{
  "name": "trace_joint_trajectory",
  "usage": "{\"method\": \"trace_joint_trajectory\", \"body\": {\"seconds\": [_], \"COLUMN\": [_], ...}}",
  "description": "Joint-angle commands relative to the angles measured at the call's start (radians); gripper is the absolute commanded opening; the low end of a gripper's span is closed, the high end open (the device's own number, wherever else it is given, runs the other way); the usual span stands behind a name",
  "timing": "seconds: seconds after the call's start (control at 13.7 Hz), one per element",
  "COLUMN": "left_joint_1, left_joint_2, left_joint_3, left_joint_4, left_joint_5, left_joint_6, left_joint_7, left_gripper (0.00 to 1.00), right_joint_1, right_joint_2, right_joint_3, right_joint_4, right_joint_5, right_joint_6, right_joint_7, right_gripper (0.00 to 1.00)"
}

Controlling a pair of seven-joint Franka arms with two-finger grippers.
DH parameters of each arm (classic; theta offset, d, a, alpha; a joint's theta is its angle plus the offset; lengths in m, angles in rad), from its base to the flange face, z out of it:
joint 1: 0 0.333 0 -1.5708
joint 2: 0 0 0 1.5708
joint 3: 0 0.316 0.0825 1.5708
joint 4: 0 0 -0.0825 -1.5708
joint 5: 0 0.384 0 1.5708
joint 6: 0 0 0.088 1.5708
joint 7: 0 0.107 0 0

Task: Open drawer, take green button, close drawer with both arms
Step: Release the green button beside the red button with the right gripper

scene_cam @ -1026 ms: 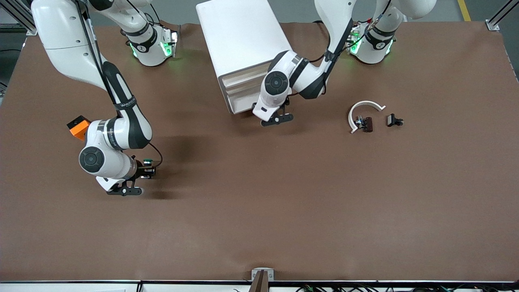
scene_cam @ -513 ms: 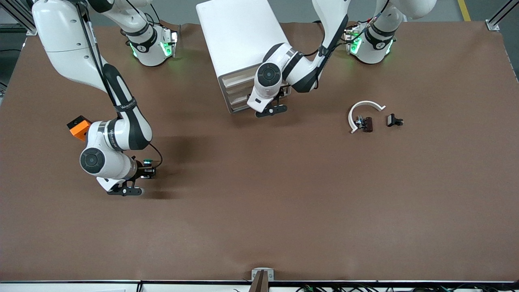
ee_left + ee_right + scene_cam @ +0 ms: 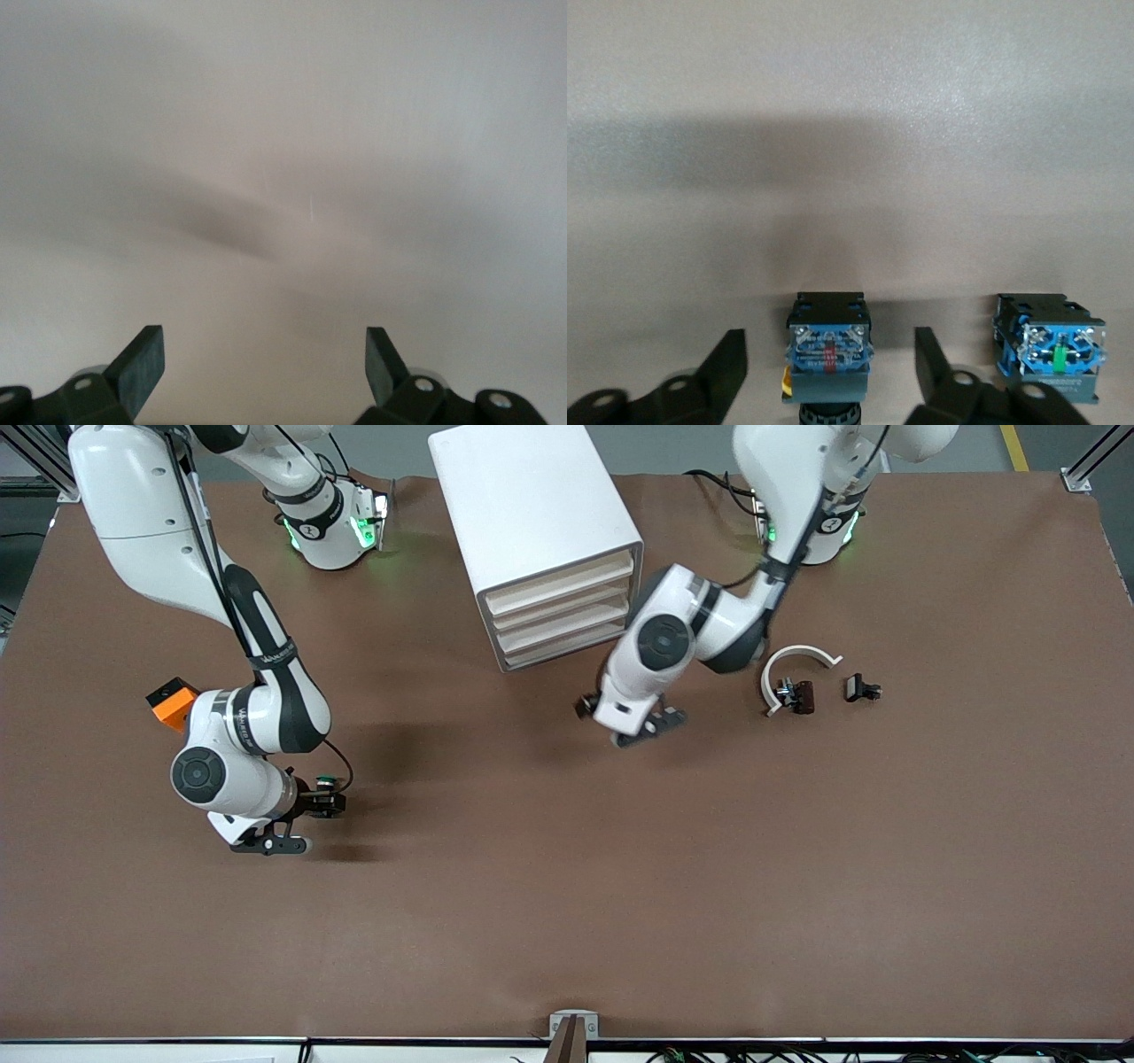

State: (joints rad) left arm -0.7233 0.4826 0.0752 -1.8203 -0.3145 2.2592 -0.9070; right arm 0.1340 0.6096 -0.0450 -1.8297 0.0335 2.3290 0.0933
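The white cabinet [image 3: 532, 505] shows four cream drawers [image 3: 567, 607], all flush with its front. My left gripper [image 3: 613, 723] hangs open and empty over bare table in front of the cabinet; the left wrist view shows its spread fingers [image 3: 142, 363] over plain tabletop. My right gripper [image 3: 330, 806] is low at the table toward the right arm's end, with the green-capped button [image 3: 326, 782] at its fingertips. In the right wrist view the gripper [image 3: 830, 341] is open around a blue-based button [image 3: 829, 347] without touching it. That button's cap is hidden there.
A second blue-based button [image 3: 1051, 347] lies beside the first. An orange block [image 3: 173, 700] sits by the right arm's elbow. A white curved piece [image 3: 800, 657] and two small dark parts [image 3: 797, 695] [image 3: 861, 688] lie toward the left arm's end.
My left gripper has drawn away from the cabinet's front, toward the front camera and the left arm's end; the drawer fronts now show uncovered. My right gripper has barely shifted.
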Motion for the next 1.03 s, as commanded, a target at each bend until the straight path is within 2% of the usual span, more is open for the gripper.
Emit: {"method": "trace_joint_trajectory", "body": {"seconds": [0.0,0.15,0.37,0.59,0.73,0.95], "left_joint_1": [0.120,0.194,0.326,0.416,0.485,0.574], "left_joint_2": [-0.070,-0.110,-0.162,-0.176,-0.177,-0.202], "left_joint_3": [-0.009,-0.009,-0.012,-0.011,-0.011,-0.012], "left_joint_4": [0.019,0.029,0.085,0.177,0.245,0.273], "left_joint_5": [0.080,0.133,0.222,0.225,0.225,0.224], "left_joint_6": [-0.018,-0.042,-0.163,-0.257,-0.321,-0.365], "left_joint_7": [-0.006,-0.004,0.020,0.085,0.193,0.327], "left_gripper": [1.00,1.00,1.00,1.00,1.00,1.00], "right_joint_1": [-0.017,-0.016,-0.017,-0.022,-0.039,-0.056], "right_joint_2": [-0.049,-0.118,-0.262,-0.422,-0.505,-0.562], "right_joint_3": [0.020,0.020,0.022,0.020,0.020,0.019], "right_joint_4": [0.000,0.000,0.000,0.013,0.046,0.128], "right_joint_5": [-0.007,-0.006,-0.004,-0.004,-0.006,-0.006], "right_joint_6": [-0.010,-0.054,-0.192,-0.359,-0.488,-0.653], "right_joint_7": [0.020,0.022,0.022,0.006,0.003,-0.018], "right_gripper": [1.00,1.00,1.00,1.00,1.00,1.00]}}
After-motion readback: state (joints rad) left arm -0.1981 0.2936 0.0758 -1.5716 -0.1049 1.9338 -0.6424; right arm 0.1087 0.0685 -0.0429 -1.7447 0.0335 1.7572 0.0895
